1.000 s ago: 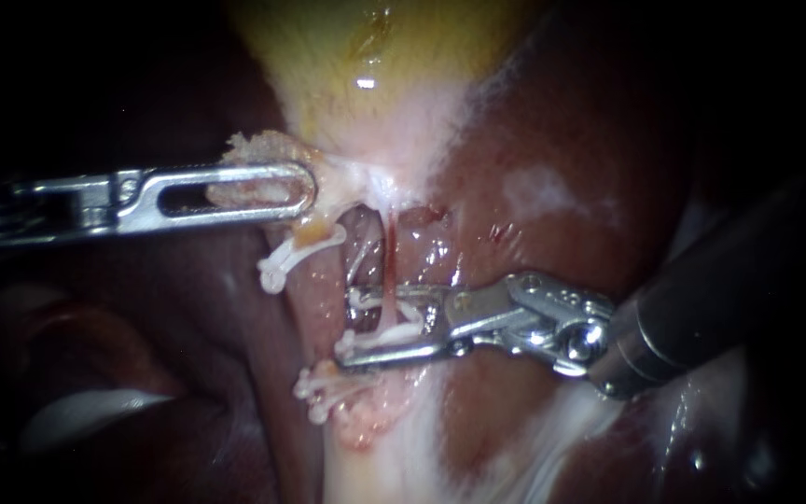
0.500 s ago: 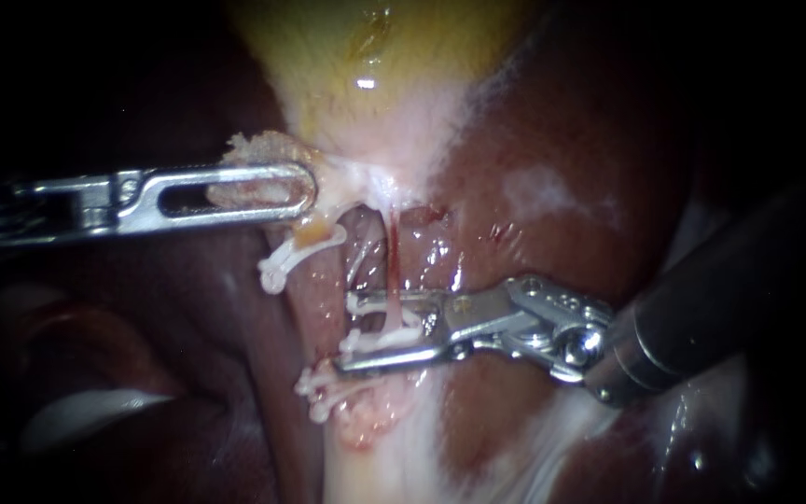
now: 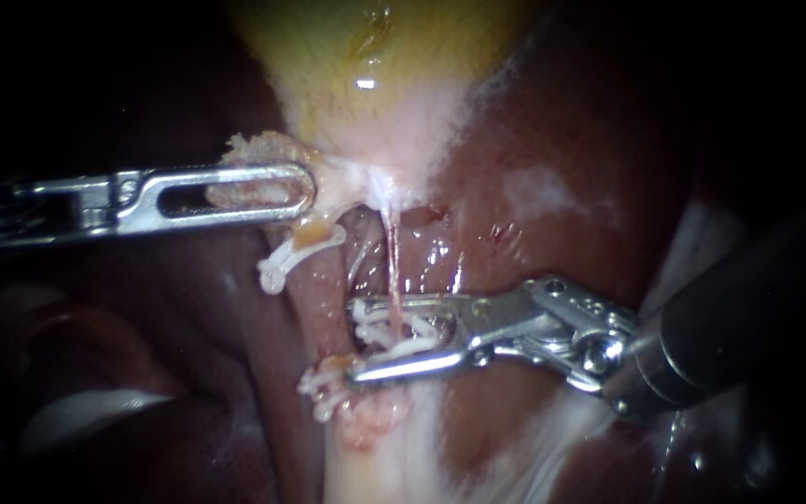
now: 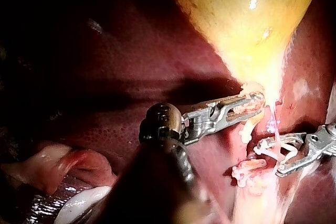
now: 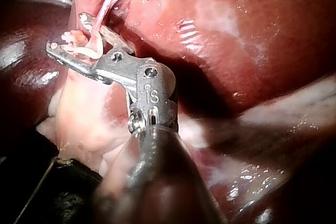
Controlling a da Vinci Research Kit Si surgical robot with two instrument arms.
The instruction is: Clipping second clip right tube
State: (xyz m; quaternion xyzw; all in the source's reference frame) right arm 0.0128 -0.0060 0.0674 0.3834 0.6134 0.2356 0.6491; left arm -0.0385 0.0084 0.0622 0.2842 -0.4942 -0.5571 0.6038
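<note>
My left instrument (image 3: 300, 191) comes in level, its windowed jaws shut on pale tissue at the gallbladder's (image 3: 375, 56) neck; the left wrist view shows the same hold (image 4: 254, 102). A thin pink right tube (image 3: 391, 266) runs down from the neck. My right instrument (image 3: 352, 338) straddles it, a white clip (image 3: 398, 334) seated between its two jaws and touching both. The tube passes through the clip's gap. The right wrist view shows these jaws (image 5: 65, 32) with the clip (image 5: 86, 51) around the strand. Three white clips (image 3: 291, 257) (image 3: 324, 387) sit on the thicker left tube.
Dark red liver (image 3: 552, 187) surrounds the field on both sides. A pale band of tissue (image 3: 375, 467) runs down below the clips. My right instrument's dark shaft (image 3: 748, 327) covers the lower right.
My right instrument has drawn back a little to the right and downward, the clip still in its jaws around the tube. The left instrument has held still.
</note>
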